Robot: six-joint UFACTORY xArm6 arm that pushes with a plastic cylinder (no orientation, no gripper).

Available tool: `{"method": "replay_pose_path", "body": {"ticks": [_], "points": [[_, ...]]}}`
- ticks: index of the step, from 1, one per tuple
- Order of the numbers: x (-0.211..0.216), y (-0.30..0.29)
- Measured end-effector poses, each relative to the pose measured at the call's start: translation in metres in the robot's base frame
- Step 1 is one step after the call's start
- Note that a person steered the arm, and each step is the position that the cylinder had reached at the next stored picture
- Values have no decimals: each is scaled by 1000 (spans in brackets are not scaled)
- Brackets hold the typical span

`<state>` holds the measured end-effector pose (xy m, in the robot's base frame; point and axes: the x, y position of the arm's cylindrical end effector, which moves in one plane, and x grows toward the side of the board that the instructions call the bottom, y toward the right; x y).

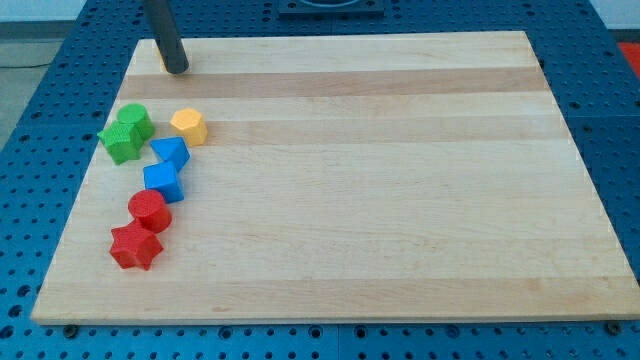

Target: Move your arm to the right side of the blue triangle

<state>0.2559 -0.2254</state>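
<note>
The blue triangle [171,152] lies on the wooden board [400,180] at the view's left, just below and left of a yellow block [189,125]. My tip [176,69] is at the view's top left, well above the blue triangle and the yellow block, right up against another yellow block. A bit of yellow shows at the rod's left edge, mostly hidden behind it. A blue cube [162,181] sits right below the blue triangle.
Two green blocks [126,133] sit left of the blue triangle. A red cylinder [149,209] and a red star [135,246] lie below the blue cube. A blue perforated table surrounds the board.
</note>
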Motion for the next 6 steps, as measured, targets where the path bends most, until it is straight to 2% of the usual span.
{"method": "replay_pose_path", "body": {"ticks": [2, 3, 5, 6], "points": [[-19, -1], [-9, 34], [69, 122], [124, 133]]}}
